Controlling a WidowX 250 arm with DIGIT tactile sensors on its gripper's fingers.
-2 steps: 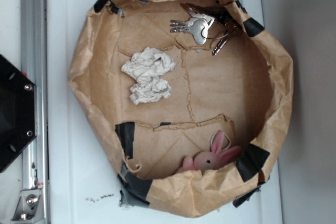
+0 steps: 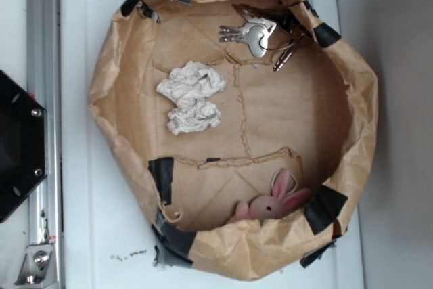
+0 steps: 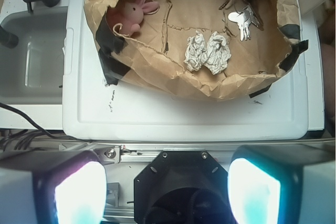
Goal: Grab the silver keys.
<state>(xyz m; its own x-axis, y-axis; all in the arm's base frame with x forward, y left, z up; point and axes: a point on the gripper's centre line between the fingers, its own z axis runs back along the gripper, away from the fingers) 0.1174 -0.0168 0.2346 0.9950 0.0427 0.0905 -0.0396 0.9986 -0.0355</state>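
Observation:
The silver keys (image 2: pixel 254 35) lie inside the brown paper basin (image 2: pixel 122 86) near its top rim in the exterior view, with dark clip parts beside them. In the wrist view the silver keys (image 3: pixel 244 20) sit at the basin's upper right. My gripper (image 3: pixel 168 192) hangs well back from the basin, over the robot's black base, open with nothing between its two glowing pads (image 3: pixel 79 192). The gripper does not show in the exterior view.
A crumpled white paper wad (image 2: pixel 191 96) lies mid-basin and a pink plush bunny (image 2: pixel 274 201) rests by the lower rim. The basin sits on a white board (image 3: pixel 184 114). The black robot base (image 2: pixel 17 147) and a metal rail (image 2: pixel 42 32) run along the left.

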